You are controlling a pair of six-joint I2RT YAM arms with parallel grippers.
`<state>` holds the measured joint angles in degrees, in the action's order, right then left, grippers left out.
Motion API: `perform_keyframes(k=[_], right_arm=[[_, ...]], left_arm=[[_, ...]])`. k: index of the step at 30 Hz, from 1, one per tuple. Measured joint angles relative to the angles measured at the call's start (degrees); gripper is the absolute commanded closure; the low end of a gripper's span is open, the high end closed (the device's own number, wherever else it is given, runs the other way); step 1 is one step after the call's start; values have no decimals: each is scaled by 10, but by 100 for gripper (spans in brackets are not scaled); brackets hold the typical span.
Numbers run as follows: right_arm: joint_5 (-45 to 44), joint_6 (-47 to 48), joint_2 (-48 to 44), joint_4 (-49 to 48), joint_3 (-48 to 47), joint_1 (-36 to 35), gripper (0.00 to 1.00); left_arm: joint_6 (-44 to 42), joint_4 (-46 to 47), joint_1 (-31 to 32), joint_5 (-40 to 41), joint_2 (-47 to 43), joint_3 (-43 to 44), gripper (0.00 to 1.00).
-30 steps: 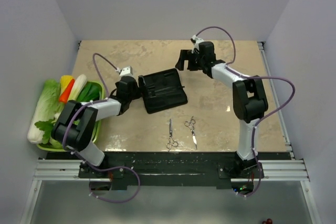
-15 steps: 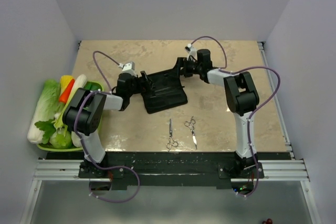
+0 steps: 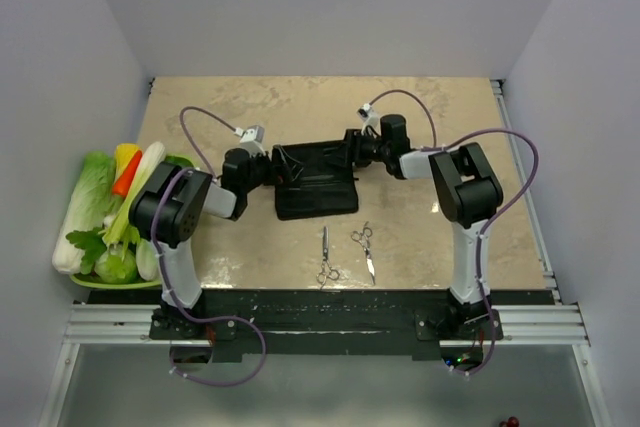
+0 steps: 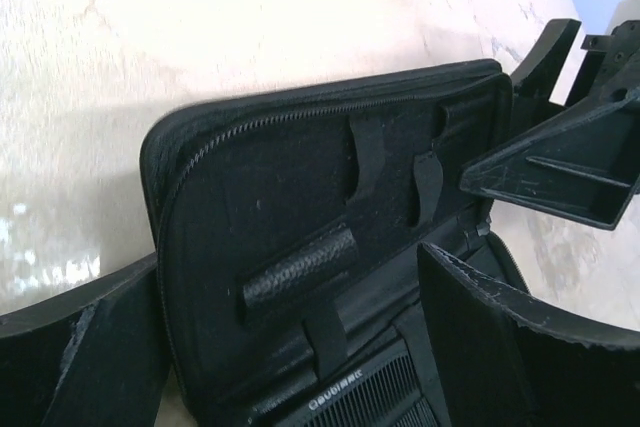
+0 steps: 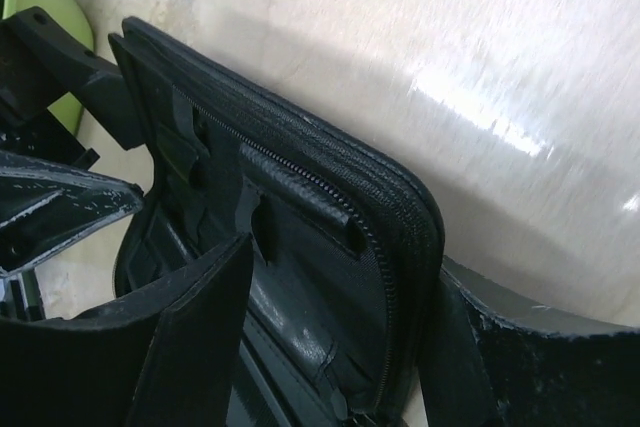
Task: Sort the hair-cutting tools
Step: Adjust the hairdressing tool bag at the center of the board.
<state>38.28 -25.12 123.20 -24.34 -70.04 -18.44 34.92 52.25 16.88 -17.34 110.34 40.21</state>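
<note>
The table [image 3: 440, 107] carries everything, and in the middle of it the black folding case [image 3: 315, 192] lies open, near half flat and far flap standing up, with one arm at each end. My left gripper [image 3: 266, 167] is at the case's left end. From its wrist camera the fingers [image 4: 500, 347] stand wide apart on either side of the case, with nothing pinched that I can see. My right gripper [image 3: 352, 147] is at the right end, with its fingers [image 5: 195, 337] on either side of the flap's zip edge [image 5: 330, 202]. They look close to the fabric on both faces, but I cannot tell whether they have actually clamped. I read the step as taking hold of the case to lay it open for loading. To do it well I would seat the right fingers squarely on the stiff zipped rim, not on the elastic loops [image 4: 365, 162]. The left should then anchor its end before anything is pulled. I would press the flap back gently, without dragging the case toward me. The two scissors [image 3: 326, 257] [image 3: 364, 247] lie apart from the case on the near side, untouched. One comb [image 4: 350, 402] sits in the lower half and could slide out if the case tips; I cannot make out the other.
</note>
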Motion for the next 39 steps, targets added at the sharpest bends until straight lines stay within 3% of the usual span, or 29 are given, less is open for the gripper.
perform_keyframes(k=[7, 11, 20, 25, 34, 39], right_arm=[[-43, -1, -83, -5, 108, -32, 34], [-68, 1, -124, 2, 153, -48, 26], [-189, 14, -195, 77, 139, -53, 17], [-271, 34, -295, 135, 137, -61, 16], [-386, 25, -470, 308, 155, -220, 20], [-444, -27, -500, 386, 192, -265, 22]], left_arm=[[0, 5, 6, -2, -52, -68, 4], [-1, 5, 24, 15, -77, -98, 3], [-3, -41, 42, 48, -99, -90, 2], [-6, -107, 42, 90, -144, -71, 2], [-1, -247, 52, 212, -254, -64, 0], [15, -310, 82, 274, -353, -93, 0]])
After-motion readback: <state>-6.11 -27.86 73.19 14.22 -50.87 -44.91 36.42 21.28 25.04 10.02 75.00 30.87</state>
